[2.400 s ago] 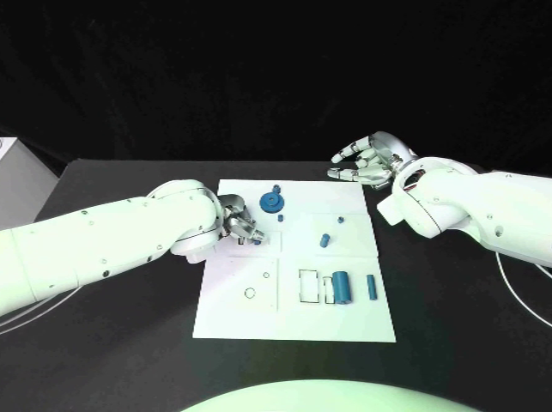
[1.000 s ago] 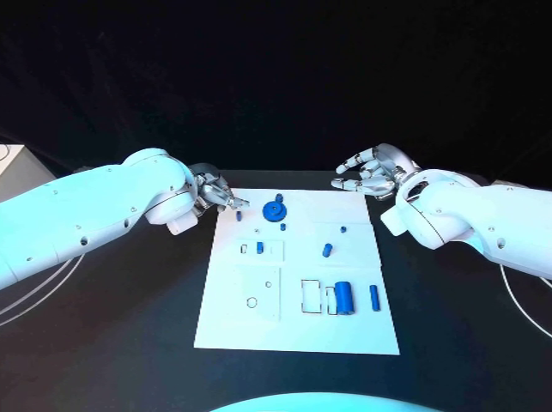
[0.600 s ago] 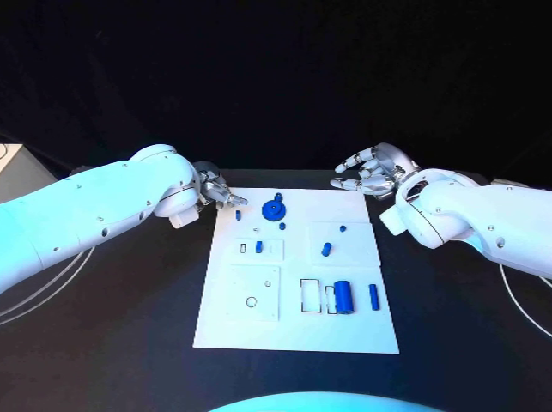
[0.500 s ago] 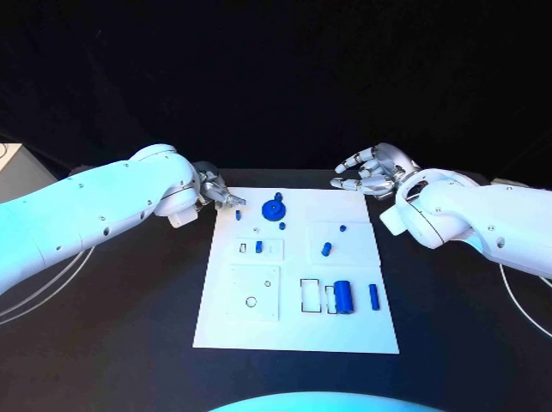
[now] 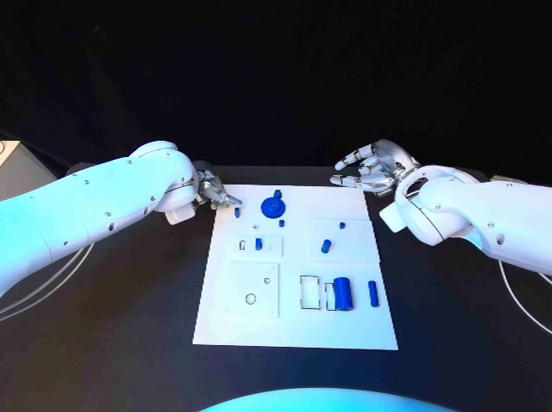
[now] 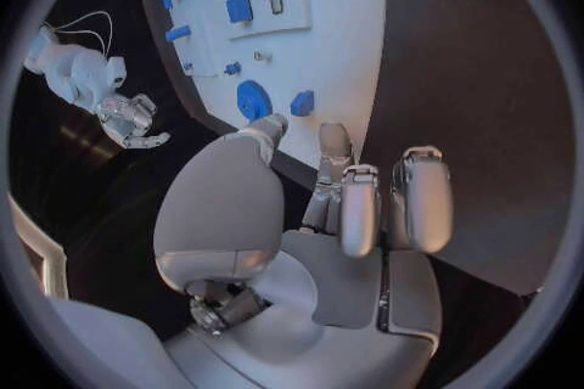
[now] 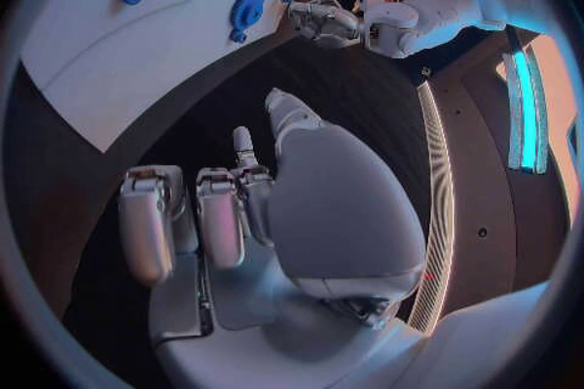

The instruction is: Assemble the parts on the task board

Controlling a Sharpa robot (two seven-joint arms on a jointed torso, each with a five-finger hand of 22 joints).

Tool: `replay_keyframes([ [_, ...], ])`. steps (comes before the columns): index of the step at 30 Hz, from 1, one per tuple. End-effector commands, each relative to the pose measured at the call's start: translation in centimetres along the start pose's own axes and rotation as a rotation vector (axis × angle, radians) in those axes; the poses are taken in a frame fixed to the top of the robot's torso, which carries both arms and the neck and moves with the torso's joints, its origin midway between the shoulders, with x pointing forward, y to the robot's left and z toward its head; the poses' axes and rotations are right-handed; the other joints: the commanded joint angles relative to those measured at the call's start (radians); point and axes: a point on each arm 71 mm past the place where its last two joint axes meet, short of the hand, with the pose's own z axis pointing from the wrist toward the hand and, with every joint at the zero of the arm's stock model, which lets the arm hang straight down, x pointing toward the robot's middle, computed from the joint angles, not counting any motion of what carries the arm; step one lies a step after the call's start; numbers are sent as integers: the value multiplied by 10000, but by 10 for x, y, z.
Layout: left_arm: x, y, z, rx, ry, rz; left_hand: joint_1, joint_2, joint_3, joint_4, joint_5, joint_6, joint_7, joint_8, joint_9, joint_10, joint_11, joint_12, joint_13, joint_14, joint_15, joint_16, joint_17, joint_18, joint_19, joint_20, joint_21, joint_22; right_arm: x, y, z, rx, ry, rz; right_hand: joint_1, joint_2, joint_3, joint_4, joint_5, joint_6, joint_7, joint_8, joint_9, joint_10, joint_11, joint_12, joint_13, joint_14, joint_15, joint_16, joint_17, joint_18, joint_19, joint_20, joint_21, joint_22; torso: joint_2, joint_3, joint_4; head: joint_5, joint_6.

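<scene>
Now the task board (image 5: 294, 326) lies between the left hand (image 5: 214, 192) and right hand (image 5: 368, 169), both empty and loosely spread.

Both hands (image 5: 214, 190) (image 5: 367, 169) empty, fingers apart

Cool bluish light falls from above in the head view, brightest on the task board (image 5: 298, 275), which shows nearly blown-out white at the middle of the frame. The surface (image 5: 127, 326) and the background above it stay very dark, almost without detail. The white arms carry a cyan sheen with soft gradients and faint shadows beneath them. The head view is reasonably sharp. Both wrist views are fisheye circles in dark frames, straight edges bowing strongly toward the rim; a bright light strip (image 7: 526, 107) glares at the right edge.
</scene>
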Motion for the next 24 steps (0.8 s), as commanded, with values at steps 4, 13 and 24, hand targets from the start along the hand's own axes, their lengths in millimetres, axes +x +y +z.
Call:
replay_keyframes([
  [4, 3, -3, 1, 72, 429, 139, -81, 33, -87, 15, -57, 105, 7, 10, -27, 136, 16, 128, 102, 939, 70, 7, 2299, 141, 30, 51, 26, 72, 2, 2, 0, -177, 102, -74, -75, 9, 34, 1, -38, -77, 12, 50, -8, 106, 65, -52, 1731, 842, 64, -63, 1673, 56, 679, 87, -33, 2128, -10, 5, 6, -10, -27],
  [13, 5, -5, 3, 115, 519, 71, -108, 97, -113, 20, -59, 152, -8, 14, -56, 202, 3, 220, 184, 940, 59, 9, 2301, 135, 48, 50, 42, 102, 2, 2, 0, -177, 108, -76, -83, 24, 68, -11, -24, -87, 10, 67, -6, 112, 62, -47, 1734, 846, 61, -60, 1689, 55, 680, 85, -35, 2128, 0, 10, -3, 1, -32],
  [24, 8, -10, 4, 225, 685, 107, -76, 219, -111, 3, -47, 236, -38, 15, -109, 281, -24, 331, 278, 961, 39, 46, 2356, 124, 79, 45, 68, 154, 2, 2, 0, -173, 125, -84, -84, 28, 78, -14, -21, -86, 9, 73, -5, 119, 61, -39, 1740, 846, 61, -60, 1689, 54, 683, 85, -29, 2132, -6, 22, -5, -26, -52],
])
